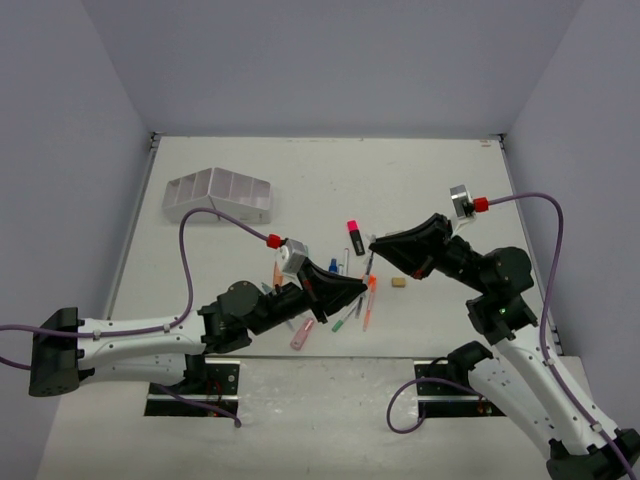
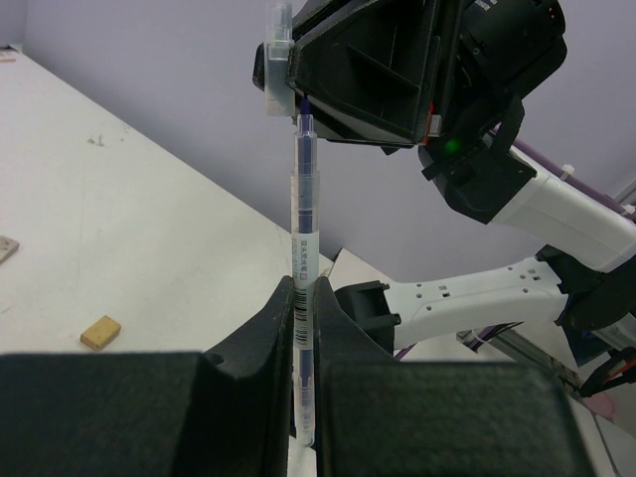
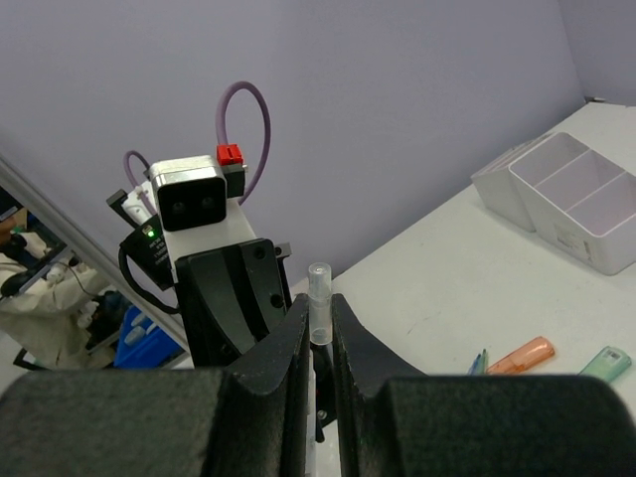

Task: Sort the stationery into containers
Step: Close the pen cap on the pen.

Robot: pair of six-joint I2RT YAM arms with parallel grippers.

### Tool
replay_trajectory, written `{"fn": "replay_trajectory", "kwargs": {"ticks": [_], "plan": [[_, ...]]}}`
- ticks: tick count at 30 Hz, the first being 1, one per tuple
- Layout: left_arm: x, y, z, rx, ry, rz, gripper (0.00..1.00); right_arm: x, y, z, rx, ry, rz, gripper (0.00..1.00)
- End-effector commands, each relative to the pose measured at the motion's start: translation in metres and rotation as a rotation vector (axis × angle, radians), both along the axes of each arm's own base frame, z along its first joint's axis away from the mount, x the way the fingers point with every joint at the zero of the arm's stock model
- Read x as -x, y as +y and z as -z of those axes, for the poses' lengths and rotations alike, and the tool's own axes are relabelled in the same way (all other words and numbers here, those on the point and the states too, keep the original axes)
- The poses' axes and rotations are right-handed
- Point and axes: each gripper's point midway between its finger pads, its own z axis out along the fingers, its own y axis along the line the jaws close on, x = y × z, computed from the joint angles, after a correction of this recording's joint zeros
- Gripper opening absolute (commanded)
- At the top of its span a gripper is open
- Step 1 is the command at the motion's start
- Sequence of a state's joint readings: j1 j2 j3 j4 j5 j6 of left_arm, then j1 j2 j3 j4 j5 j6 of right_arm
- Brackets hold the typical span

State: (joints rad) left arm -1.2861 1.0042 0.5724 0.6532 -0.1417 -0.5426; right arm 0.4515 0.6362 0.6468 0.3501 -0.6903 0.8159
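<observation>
My left gripper point(image 2: 304, 294) is shut on a thin clear pen with a blue tip point(image 2: 303, 199) and holds it in the air, tip out. My right gripper point(image 3: 319, 310) faces it and is shut on the pen's clear cap point(image 3: 319, 288). In the left wrist view the cap point(image 2: 277, 60) sits just left of the bare pen tip, off the pen. In the top view the two grippers point(image 1: 357, 289) point(image 1: 374, 244) meet nose to nose above the loose stationery. The white organiser point(image 1: 220, 195) stands at the far left, and also shows in the right wrist view point(image 3: 566, 194).
A pink marker point(image 1: 355, 237), a tan eraser point(image 1: 399, 282), orange pens point(image 1: 370, 300), a green pen point(image 1: 343, 322) and a pink highlighter point(image 1: 302, 335) lie under the grippers. The eraser also shows in the left wrist view point(image 2: 100, 332). An orange highlighter point(image 3: 522, 355) lies on the table.
</observation>
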Motion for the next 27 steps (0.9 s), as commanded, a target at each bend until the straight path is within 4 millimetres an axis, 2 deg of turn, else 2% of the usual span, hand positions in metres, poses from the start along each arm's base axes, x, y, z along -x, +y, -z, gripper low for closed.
{"fn": "replay_trajectory", "kwargs": {"ticks": [1,27], "plan": [[0.0006,0.0001,-0.0273,0.075,-0.004,0.001,0.00,0.0043,-0.0042,-0.0216,-0.014,-0.064,0.020,0.00],[0.0009,-0.0049,-0.0173,0.055,0.018,0.011,0.00,0.0106,-0.0098,-0.0300,-0.025,-0.083,0.039,0.00]]}}
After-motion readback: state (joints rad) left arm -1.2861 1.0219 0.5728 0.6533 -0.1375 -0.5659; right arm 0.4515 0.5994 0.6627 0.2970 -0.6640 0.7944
